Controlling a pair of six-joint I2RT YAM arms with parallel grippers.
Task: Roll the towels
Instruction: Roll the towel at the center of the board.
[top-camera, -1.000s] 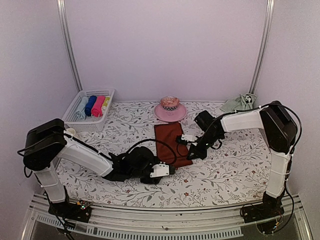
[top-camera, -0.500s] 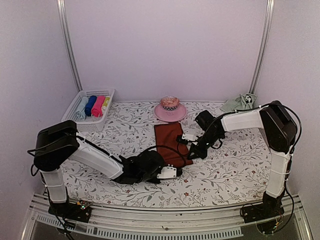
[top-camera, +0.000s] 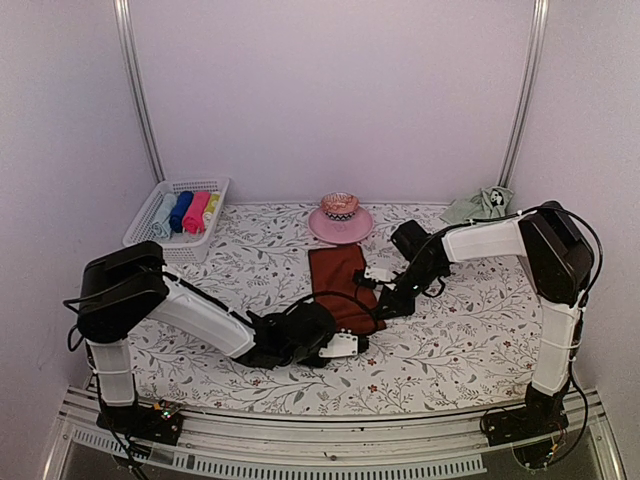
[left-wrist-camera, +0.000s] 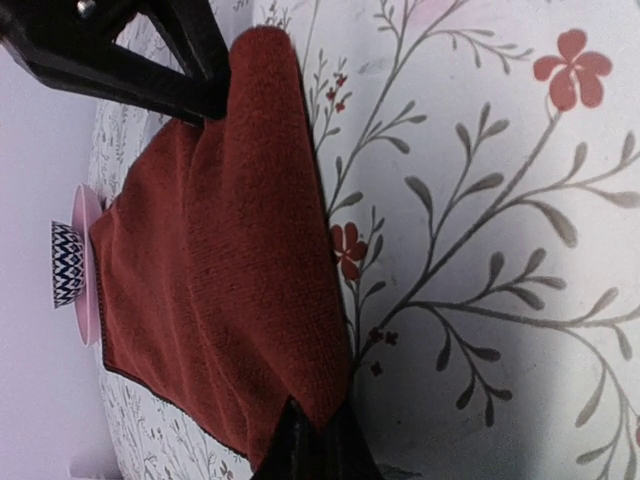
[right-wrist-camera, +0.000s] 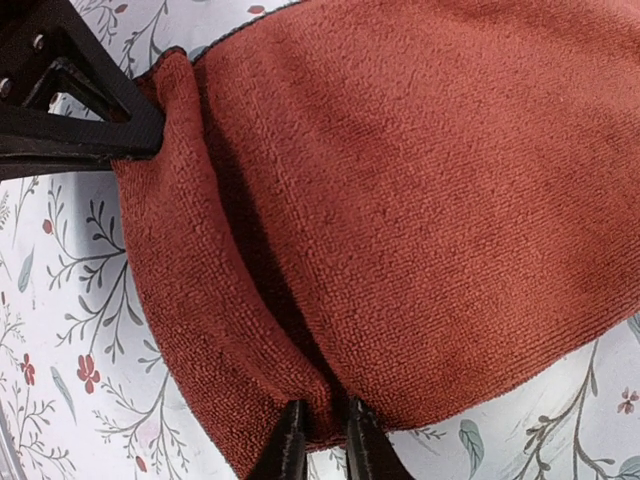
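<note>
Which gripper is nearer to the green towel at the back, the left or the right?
Right. The right gripper is at the red towel's right side, closer to the green towel; the left gripper is at the red towel's near edge, farther away.

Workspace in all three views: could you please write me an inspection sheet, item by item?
Surface: floral table cover, flat.
Job's things: red-brown towel, near edge folded over; sage green towel crumpled at far right.
Clutter: white basket of rolled towels; patterned bowl on pink plate.
Grippers: left gripper pinches one end of the fold; right gripper is opening at the other end.
Cables: black cable arches over red-brown towel.
Surroundings: plain walls, metal posts.
</note>
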